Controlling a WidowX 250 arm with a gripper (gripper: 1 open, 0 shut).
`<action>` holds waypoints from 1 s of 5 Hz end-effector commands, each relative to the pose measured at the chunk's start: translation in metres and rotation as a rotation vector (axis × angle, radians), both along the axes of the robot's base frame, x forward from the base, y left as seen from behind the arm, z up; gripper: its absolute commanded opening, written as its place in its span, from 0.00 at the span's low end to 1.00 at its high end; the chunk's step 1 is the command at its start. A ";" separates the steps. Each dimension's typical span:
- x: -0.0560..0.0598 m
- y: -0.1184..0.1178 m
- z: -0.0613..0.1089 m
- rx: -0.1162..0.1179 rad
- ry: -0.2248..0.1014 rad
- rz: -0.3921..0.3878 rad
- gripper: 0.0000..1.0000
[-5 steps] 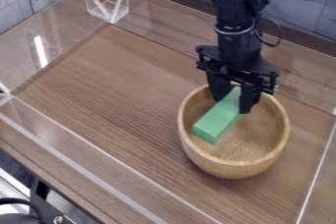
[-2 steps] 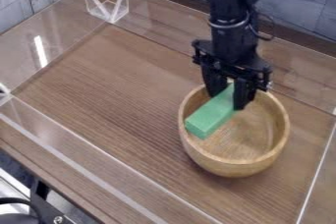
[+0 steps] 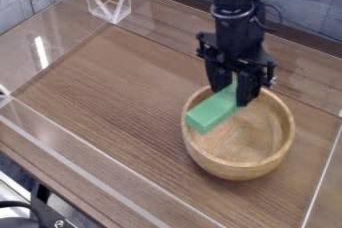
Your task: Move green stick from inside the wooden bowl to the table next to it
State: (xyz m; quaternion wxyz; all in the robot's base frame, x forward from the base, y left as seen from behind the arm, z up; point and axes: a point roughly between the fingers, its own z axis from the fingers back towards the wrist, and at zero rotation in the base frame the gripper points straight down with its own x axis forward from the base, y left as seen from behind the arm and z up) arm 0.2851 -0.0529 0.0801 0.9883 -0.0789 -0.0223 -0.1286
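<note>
Gripper (image 3: 235, 90) points straight down over the far-left part of the wooden bowl (image 3: 247, 150), dark fingers pressed onto the upper end of the green stick (image 3: 211, 111). Pinch looks firm; no gap visible between fingers and block.

Green stick: hangs tilted from the fingers, high end in the grip, low end reaching down and left across the bowl's near-left rim. Whether the low end touches the rim or floats just above it, cannot tell from this angle. Most of the block sits above the bowl's inside rather than on its floor.

Progress, as I judge it: grasp is done, lift is partway. Block is off the bowl bottom but not yet clear of the wall. Left to do: raise enough to clear the rim, carry sideways, set down on the table (image 3: 127, 82) beside the bowl, let go. Bare brown tabletop to the left of the bowl looks like the nearest free spot.

Look of the stick: small flat rectangular block, bright green, matte, no markings. Top face lighter, side face a shade darker. Edges crisp. Roughly half the bowl's width in length.

Bowl: round, light tan, thick wall, grain visible inside, nothing else in it.

Clear wall (image 3: 54, 32) runs along the table edges, well apart from the work.
</note>
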 end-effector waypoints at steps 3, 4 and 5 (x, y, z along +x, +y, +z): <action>0.019 0.015 0.022 0.000 -0.050 0.043 0.00; 0.024 0.009 0.031 0.003 -0.049 0.119 0.00; 0.028 0.006 0.038 0.005 -0.050 0.178 0.00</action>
